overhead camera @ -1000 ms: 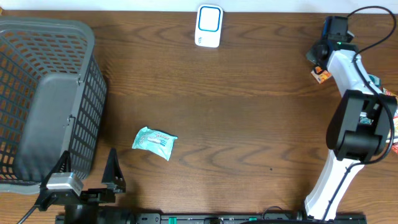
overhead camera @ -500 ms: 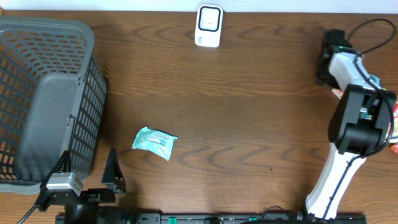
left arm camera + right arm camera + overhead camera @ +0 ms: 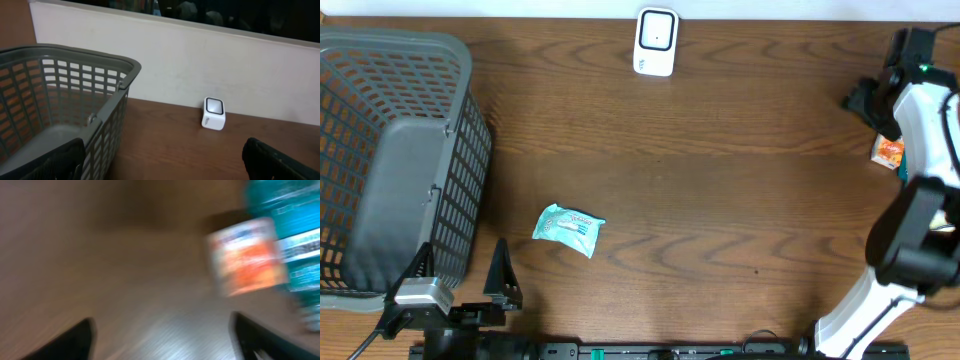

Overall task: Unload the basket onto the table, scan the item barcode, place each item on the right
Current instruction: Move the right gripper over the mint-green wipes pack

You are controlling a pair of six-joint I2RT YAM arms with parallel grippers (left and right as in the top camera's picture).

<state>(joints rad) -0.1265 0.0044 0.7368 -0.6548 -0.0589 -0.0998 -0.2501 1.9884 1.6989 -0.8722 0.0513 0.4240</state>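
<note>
Seen from above, a dark wood-grain table (image 3: 720,200) carries everything in the scene.

At the near edge, on the left, the left tool (image 3: 162,145) is spread wide open and holds nothing. Just beyond it stands a grey plastic basket (image 3: 400,40) with lattice walls. A small teal packet (image 3: 568,229) lies flat on the table beside the basket, apart from both tools.

On the right, the white and black arm reaches toward the far right corner. Its camera view is blurred. The right tool (image 3: 162,322) shows its two fingers well apart with only bare wood between them, so it grips nothing. An orange packet (image 3: 889,152) lies on the table near it, by the right edge, next to something blue-green that is too smeared to name.

At the far edge, in the middle, sits a small white scanner (image 3: 656,42), well apart from both packets.

No packet is in front of the scanner, so a scan appears yet to come: a packet needs picking up and presenting.

Behind the table runs a plain pale wall (image 3: 200,65).
</note>
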